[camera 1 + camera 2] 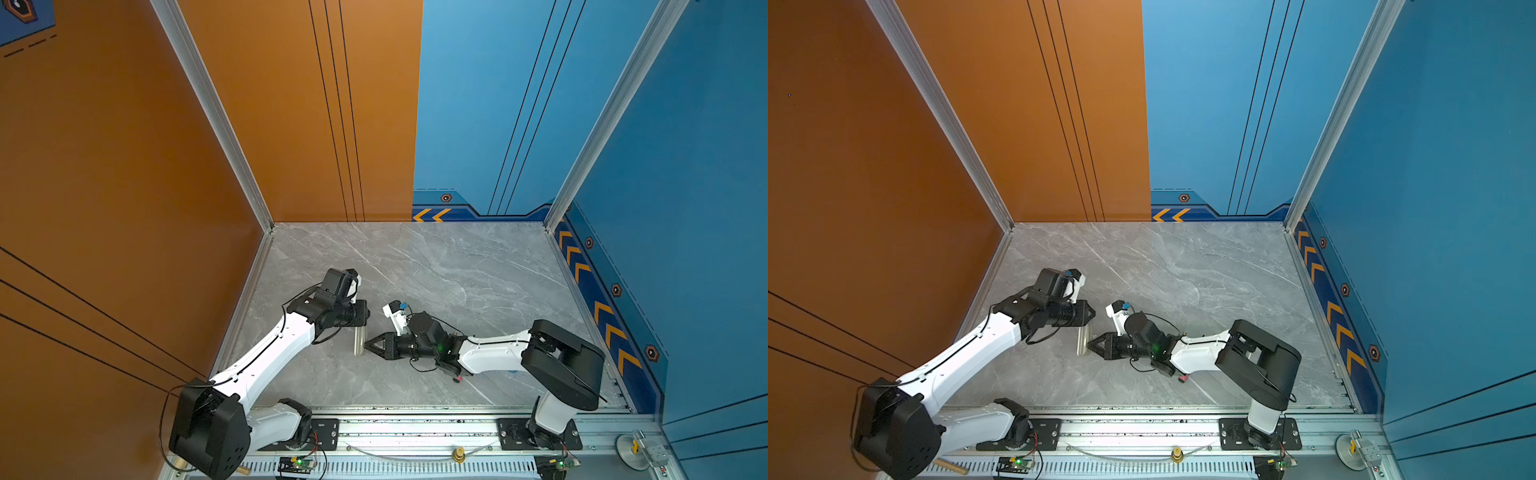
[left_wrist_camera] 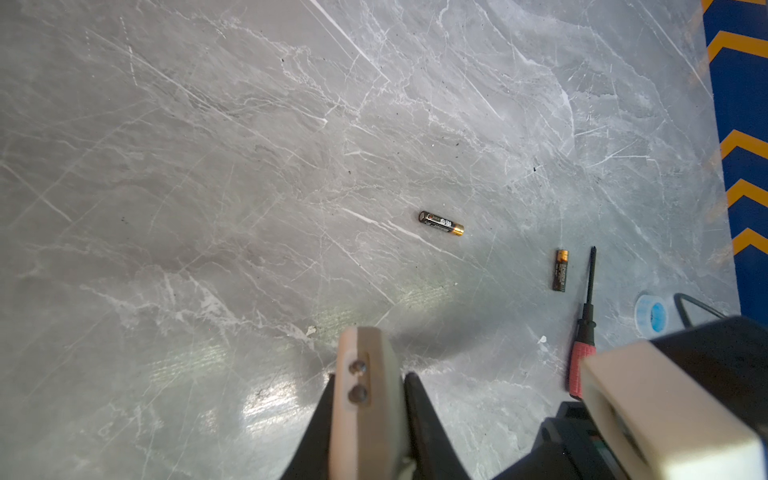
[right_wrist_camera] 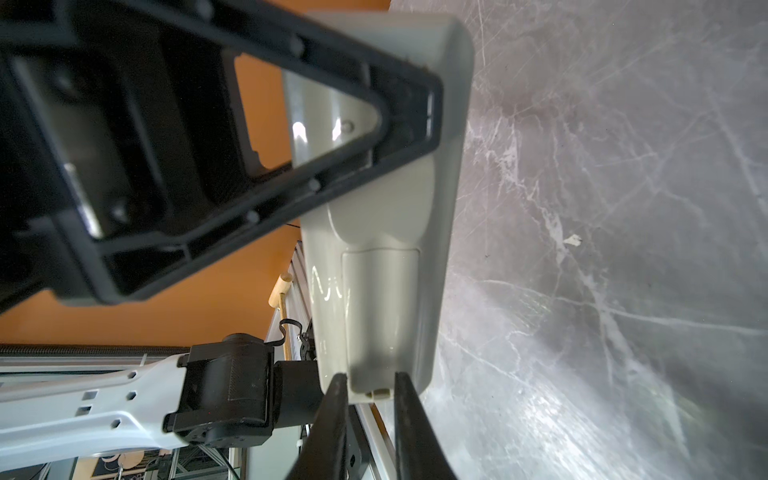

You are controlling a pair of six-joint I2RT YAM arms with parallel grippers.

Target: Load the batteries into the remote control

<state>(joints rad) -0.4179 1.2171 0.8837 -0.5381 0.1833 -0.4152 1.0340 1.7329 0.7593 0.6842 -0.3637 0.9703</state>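
Remote control [image 3: 386, 257] hung between the two arms above the bench [image 1: 457, 266], stood on edge with its beige back and closed battery cover toward the right wrist camera. The left gripper [image 2: 370, 399] had its fingers clamped on one end of it. The right gripper [image 3: 365, 390] had its fingers set narrow about the cover end, touching or nearly so; whether they pressed the latch could not be told. In both top views the handset showed as a pale bar between the grippers [image 1: 360, 340] [image 1: 1084, 340].

Both batteries [image 2: 440, 223] [image 2: 560, 270] lay loose on the bench, well apart, one just beside a screwdriver [image 2: 584, 332]. A roll of tape [image 2: 652, 316] sat near the tool.

Judging by this, the step in hand was opening the cover. Next, the right fingers would probably need to slide or lift it off while the left held firm, then fetch a battery.
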